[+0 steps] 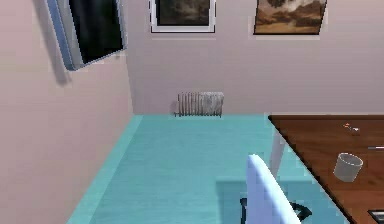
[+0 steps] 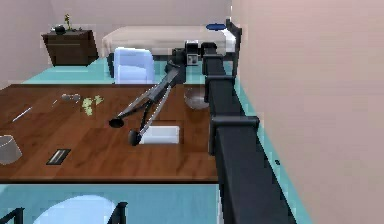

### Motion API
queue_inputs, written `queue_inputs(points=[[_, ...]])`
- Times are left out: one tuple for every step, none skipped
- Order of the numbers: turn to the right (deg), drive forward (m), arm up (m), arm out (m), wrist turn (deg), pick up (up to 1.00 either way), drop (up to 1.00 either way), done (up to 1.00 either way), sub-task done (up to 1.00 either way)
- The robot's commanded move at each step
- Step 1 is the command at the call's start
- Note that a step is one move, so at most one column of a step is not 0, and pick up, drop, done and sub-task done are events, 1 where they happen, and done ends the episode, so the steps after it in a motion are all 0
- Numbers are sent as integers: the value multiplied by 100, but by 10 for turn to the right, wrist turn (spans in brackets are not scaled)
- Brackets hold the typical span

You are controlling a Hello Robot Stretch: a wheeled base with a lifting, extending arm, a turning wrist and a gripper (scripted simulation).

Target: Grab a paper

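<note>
The paper (image 2: 163, 134), a white sheet lying flat on the brown table (image 2: 50, 125), is just beside the gripper (image 2: 127, 129), at about 3 o'clock from its fingertips, and I can tell that the gripper stands open and holds nothing.

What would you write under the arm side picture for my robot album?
The robot's gripper stretches out across a brown wooden table, close to a flat white sheet.
</note>
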Motion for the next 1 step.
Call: queue_inputs(points=[[0,0,0,0,450,0,0,0,0]])
